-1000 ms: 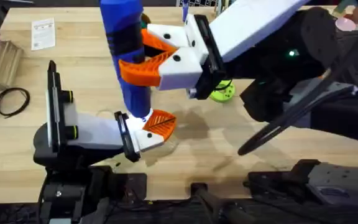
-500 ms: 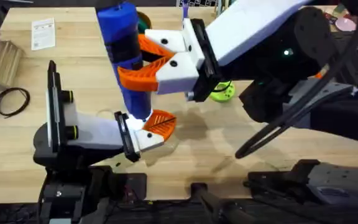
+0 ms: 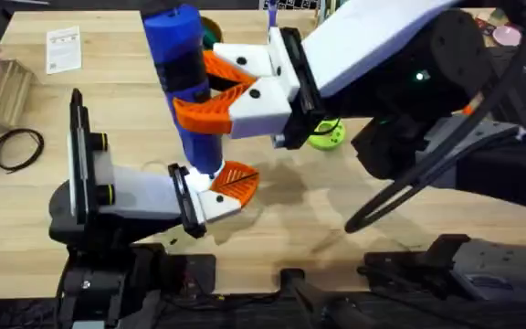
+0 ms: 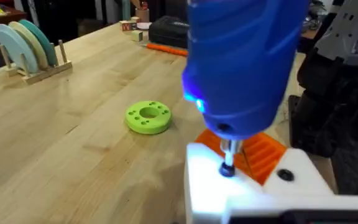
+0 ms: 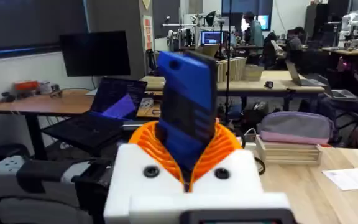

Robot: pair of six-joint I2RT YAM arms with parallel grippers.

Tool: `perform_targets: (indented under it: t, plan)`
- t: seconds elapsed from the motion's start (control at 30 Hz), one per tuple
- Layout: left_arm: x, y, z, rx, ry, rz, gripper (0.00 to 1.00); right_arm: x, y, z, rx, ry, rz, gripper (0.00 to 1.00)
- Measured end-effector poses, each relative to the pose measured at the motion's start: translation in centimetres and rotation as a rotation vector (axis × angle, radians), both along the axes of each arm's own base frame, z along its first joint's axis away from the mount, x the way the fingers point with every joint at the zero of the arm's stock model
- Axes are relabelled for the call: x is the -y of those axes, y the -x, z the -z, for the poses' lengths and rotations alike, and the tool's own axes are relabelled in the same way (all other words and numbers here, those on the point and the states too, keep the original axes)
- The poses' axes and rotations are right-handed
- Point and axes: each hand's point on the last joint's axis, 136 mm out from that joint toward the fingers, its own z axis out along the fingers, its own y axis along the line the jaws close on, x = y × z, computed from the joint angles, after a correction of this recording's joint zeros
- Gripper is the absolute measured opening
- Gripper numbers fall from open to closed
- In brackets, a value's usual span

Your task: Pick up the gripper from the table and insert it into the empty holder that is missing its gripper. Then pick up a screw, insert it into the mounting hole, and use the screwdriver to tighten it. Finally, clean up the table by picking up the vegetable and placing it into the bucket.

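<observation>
My right gripper [image 3: 210, 84] [image 5: 188, 155] is shut on the blue screwdriver [image 3: 183, 82] [image 5: 186, 118], holding it upright between its orange fingers. The screwdriver's [image 4: 244, 62] metal bit points down onto a dark screw [image 4: 227, 169] in the white holder [image 3: 210, 206] [image 4: 241, 186] of my left gripper [image 3: 222, 187] [image 4: 253, 168]. The small orange gripper [image 3: 236, 180] [image 4: 263, 152] sits seated in that holder. A blue light glows on the screwdriver's body. A brown and green sliver behind the screwdriver's top may be the bucket [image 3: 209, 30]. The vegetable is out of view.
A green disc with holes [image 3: 327, 137] [image 4: 148, 117] lies just right of the work spot. At the table's left are a black cable loop [image 3: 16, 146], a paper card [image 3: 62, 48] and a wooden rack [image 3: 7, 87]. A plate rack [image 4: 30, 50] and an orange pen-like tool [image 4: 166, 48] stand farther off.
The right gripper and screwdriver sank slightly a second ago, then stayed put. The left arm has not moved.
</observation>
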Motion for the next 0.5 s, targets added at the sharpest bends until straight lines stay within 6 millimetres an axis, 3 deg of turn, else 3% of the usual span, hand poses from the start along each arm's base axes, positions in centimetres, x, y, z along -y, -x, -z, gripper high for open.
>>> perform_targets:
  t: [0.5]
  plan:
    - [0.00, 0.00, 0.00, 0.000, 0.000, 0.000, 0.006, -0.21, -0.05, 0.45, -0.007, 0.017, 0.001, 0.022]
